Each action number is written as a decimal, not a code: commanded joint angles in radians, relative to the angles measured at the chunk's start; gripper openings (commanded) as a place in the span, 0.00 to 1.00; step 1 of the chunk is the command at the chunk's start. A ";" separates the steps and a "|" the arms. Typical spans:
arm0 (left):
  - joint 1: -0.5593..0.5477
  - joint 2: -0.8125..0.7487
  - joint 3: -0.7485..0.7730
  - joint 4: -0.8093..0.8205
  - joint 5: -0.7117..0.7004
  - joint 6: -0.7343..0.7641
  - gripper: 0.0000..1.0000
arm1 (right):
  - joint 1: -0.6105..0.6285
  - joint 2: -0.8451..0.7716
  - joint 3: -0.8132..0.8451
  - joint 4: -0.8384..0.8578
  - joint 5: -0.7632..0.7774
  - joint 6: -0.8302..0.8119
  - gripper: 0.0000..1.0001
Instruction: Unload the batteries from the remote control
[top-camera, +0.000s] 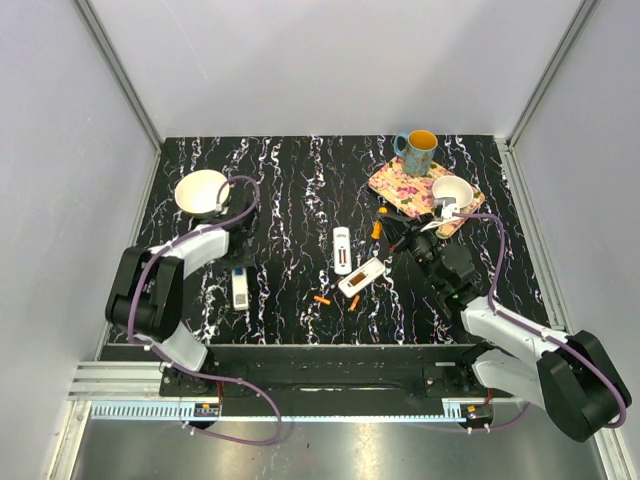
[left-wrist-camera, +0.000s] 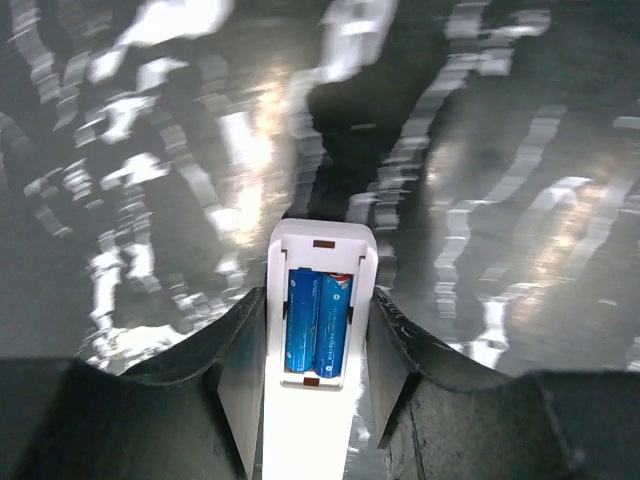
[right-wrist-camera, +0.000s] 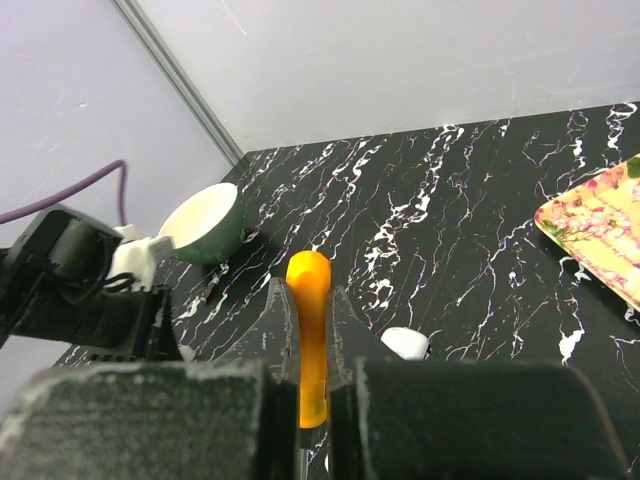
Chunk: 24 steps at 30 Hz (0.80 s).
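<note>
My left gripper (left-wrist-camera: 318, 298) is shut on a white remote (left-wrist-camera: 320, 242) held above the black marbled table. The remote's back is open and two blue batteries (left-wrist-camera: 318, 322) sit side by side inside. From the top this remote (top-camera: 240, 288) is at the left, at my left gripper (top-camera: 238, 262). My right gripper (right-wrist-camera: 310, 300) is shut on an orange-handled tool (right-wrist-camera: 308, 275) and holds it above the table. From the top, the right gripper (top-camera: 392, 232) is right of centre. Two more white remotes (top-camera: 342, 250) (top-camera: 362, 276) lie open mid-table. Two loose orange batteries (top-camera: 321, 300) (top-camera: 355, 302) lie in front of them.
A green bowl (top-camera: 201, 191) with a white inside stands at the back left, also seen in the right wrist view (right-wrist-camera: 205, 222). A floral tray (top-camera: 405, 187), a blue mug (top-camera: 418, 152) and a white cup (top-camera: 452, 192) stand at the back right. Grey walls enclose the table.
</note>
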 joint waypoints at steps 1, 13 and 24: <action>-0.122 0.109 0.192 -0.001 0.037 0.083 0.12 | 0.004 -0.026 -0.003 0.018 0.023 -0.020 0.00; -0.314 0.516 0.762 -0.093 0.090 0.296 0.17 | 0.001 -0.101 -0.014 -0.057 0.059 -0.054 0.00; -0.393 0.575 0.812 -0.115 0.135 0.378 0.61 | -0.001 -0.107 -0.020 -0.074 0.057 -0.052 0.00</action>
